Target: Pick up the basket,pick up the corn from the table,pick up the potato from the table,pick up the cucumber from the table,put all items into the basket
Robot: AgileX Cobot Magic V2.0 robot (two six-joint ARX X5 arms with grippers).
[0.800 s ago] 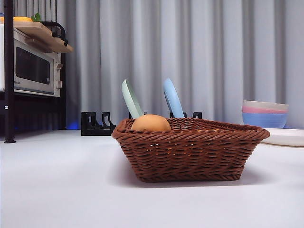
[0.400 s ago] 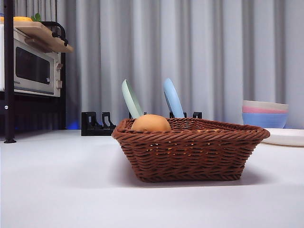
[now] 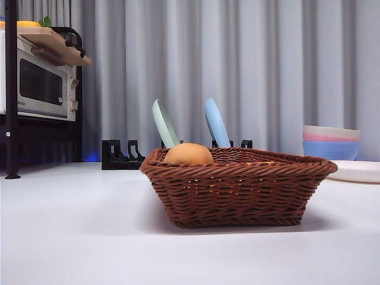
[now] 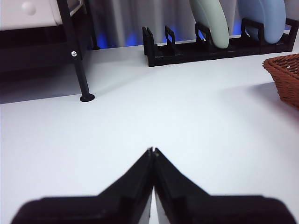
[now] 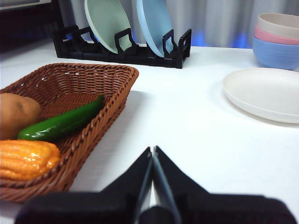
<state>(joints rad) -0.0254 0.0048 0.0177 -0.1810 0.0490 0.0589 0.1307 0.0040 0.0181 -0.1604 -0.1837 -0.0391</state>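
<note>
basket point(image 5: 60, 93): on the table point(image 5: 187, 121), ahead of my right hand and off to one side; my left hand sees only one corner of it point(image 4: 285, 77), further off across bare table.
potato point(image 5: 16, 112): in the basket, at the side furthest from my right hand; from the front its top point(image 3: 188, 154) shows above the rim.
cucumber point(image 5: 60, 122): in the basket between potato and corn, long axis slanting away from my right hand toward the basket's far wall.
corn point(image 5: 28, 158): in the basket, in the corner nearest my right hand, lying crosswise to my reach.
task state: as I judge it, all three are already inside and nothing is left to pick up.
nearer arm: the right one, if anything needs nudging.
right hand point(image 5: 153, 151): clenched, fingers tip to tip, grasping nothing, low over the table just beside the basket.
left hand point(image 4: 153, 151): clenched and empty, low over open table, well apart from the basket.
</note>
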